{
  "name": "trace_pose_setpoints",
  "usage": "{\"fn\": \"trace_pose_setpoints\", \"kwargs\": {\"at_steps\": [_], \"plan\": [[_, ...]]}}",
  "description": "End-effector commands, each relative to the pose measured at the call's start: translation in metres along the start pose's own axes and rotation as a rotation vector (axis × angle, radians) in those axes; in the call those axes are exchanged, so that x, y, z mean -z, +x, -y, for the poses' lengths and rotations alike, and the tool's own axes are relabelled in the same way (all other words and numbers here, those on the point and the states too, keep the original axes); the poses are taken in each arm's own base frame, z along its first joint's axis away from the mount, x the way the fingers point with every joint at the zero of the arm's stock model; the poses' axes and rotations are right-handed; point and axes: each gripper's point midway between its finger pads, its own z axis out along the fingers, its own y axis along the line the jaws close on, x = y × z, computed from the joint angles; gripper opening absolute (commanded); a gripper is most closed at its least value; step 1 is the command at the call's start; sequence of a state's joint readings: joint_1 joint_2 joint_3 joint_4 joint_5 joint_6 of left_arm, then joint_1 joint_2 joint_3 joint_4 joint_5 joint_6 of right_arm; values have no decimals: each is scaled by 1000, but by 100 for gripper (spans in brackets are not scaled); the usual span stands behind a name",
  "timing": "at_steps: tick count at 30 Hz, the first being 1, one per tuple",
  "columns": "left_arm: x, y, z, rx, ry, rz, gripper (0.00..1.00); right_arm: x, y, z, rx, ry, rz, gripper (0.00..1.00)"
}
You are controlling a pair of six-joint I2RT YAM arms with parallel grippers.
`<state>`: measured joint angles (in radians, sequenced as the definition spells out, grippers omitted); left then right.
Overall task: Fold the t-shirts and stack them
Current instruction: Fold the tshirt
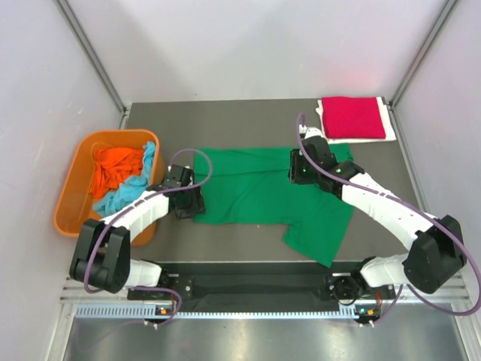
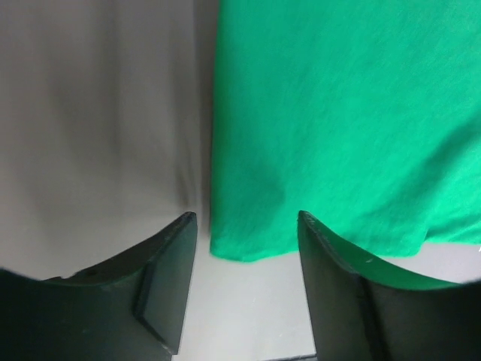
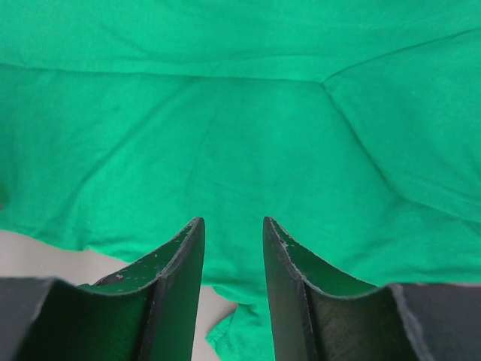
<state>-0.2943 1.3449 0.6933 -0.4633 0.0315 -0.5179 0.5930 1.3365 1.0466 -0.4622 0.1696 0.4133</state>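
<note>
A bright green t-shirt (image 1: 255,192) lies spread flat on the dark table, with one part hanging toward the front right. My left gripper (image 1: 189,204) is open at the shirt's left edge. In the left wrist view a green corner (image 2: 248,241) lies just ahead of the left gripper (image 2: 246,226), and nothing is held. My right gripper (image 1: 299,167) is open over the shirt's upper right part. In the right wrist view the right gripper (image 3: 233,226) hovers over green cloth (image 3: 240,135). A folded crimson red t-shirt (image 1: 352,116) lies at the back right. Orange (image 1: 116,167) and light blue (image 1: 131,188) shirts sit bunched in the tub.
The rigid orange plastic tub (image 1: 71,203) stands at the table's left edge, beside my left arm. A white t-shirt lies under the red shirt. Pale walls and slanted metal posts enclose the table at the back and both sides.
</note>
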Motion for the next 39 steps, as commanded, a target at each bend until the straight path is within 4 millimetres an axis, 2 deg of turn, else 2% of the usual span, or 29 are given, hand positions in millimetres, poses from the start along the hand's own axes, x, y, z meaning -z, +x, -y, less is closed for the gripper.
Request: {"fn": "trace_pose_setpoints", "kwargs": {"at_steps": [1, 4, 9, 12, 15, 16, 19, 20, 22, 25, 26, 29, 30, 32, 35, 39], "plan": [[-8, -14, 8, 4, 40, 62, 59, 12, -10, 3, -2, 10, 52, 37], [-9, -14, 20, 12, 110, 67, 56, 14, -10, 2, -12, 9, 55, 37], [1, -25, 32, 23, 158, 107, 54, 17, -15, 1, -26, 4, 65, 37], [11, -37, 46, 22, 213, 127, 50, 19, -16, 1, -26, 3, 70, 37], [35, -59, 76, 7, 313, 182, 49, 20, -16, 0, -28, 0, 71, 37], [49, -70, 94, -20, 368, 210, 49, 20, -16, 1, -34, 0, 74, 37], [63, -85, 125, -77, 449, 239, 51, 21, -17, -2, -44, -15, 80, 37], [59, -82, 128, -83, 461, 210, 52, 21, -18, -4, -47, -24, 80, 37], [58, -81, 125, -107, 442, 202, 52, 23, -19, -5, -47, -29, 81, 38], [55, -76, 99, -123, 317, 204, 52, 28, -20, -4, -38, -29, 82, 37], [53, -71, 78, -107, 212, 195, 52, 28, -20, -3, -35, -27, 83, 37], [59, -64, 44, -57, 33, 176, 46, 32, -20, -4, -35, -34, 88, 37], [60, -57, 26, -45, -49, 159, 45, 33, -21, -4, -35, -36, 92, 38], [64, -51, 19, -7, -69, 158, 44, 33, -21, -6, -35, -46, 90, 38], [54, -37, 13, 24, -67, 144, 45, 37, -25, -9, -40, -62, 99, 38], [31, -15, 1, 54, -102, 85, 49, 43, -29, -11, -43, -74, 110, 38]]}}
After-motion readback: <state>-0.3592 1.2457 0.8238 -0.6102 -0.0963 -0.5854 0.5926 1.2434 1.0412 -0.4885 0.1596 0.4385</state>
